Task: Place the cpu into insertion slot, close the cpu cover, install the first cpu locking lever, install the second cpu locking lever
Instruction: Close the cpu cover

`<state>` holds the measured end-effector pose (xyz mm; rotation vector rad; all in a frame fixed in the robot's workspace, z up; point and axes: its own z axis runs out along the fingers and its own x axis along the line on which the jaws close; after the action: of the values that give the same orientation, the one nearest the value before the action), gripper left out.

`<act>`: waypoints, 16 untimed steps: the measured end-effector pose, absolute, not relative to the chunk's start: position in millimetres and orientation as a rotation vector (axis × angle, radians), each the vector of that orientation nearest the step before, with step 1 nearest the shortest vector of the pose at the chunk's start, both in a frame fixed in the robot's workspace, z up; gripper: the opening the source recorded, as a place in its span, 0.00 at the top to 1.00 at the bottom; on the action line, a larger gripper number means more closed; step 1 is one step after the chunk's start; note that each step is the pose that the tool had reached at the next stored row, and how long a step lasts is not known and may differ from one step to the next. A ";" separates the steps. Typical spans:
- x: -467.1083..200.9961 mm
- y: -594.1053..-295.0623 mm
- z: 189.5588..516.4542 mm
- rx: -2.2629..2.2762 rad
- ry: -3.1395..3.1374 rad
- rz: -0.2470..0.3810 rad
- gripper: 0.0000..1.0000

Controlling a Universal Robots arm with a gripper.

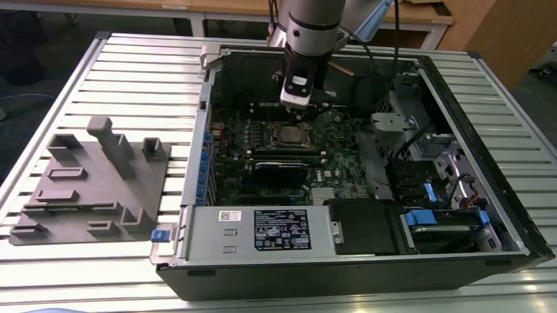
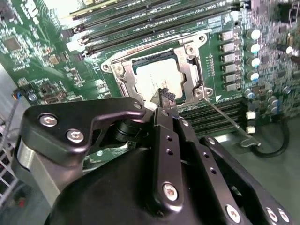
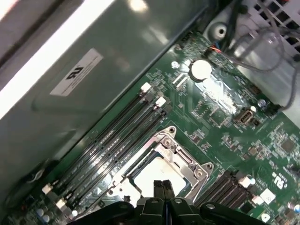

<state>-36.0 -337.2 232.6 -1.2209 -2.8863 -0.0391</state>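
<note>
The cpu [image 1: 287,135] lies in the insertion slot [image 2: 118,74] on the green motherboard, its pale metal top [image 2: 151,77] showing through the cut-out. The silver cpu cover [image 2: 191,70] lies flat around the chip, seen in both wrist views as a frame [image 3: 185,161] around the cpu [image 3: 154,174]. A thin locking lever rod [image 2: 226,118] sticks out from one corner of the socket across the board. My gripper [image 1: 301,109] hangs just above the socket's edge; its black fingers are shut together, tips [image 2: 166,95] over the cover's rim, with nothing between them [image 3: 162,186].
The open computer case [image 1: 209,78] stands on a slatted table. Black memory slots [image 3: 117,136] run beside the socket. A power supply [image 1: 261,229] fills the near side, and drive bays with blue tabs [image 1: 435,215] sit at the exterior view's right. A grey fixture block [image 1: 96,182] lies at its left.
</note>
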 end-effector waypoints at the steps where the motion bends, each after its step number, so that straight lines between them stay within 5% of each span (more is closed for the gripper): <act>1: -36.0 -337.2 232.6 -1.198 -2.896 -0.039 0.89; 16: -36.1 -337.2 232.5 -1.154 -2.913 -0.039 0.89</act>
<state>-36.1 -337.2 232.5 -1.1536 -2.9132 -0.0387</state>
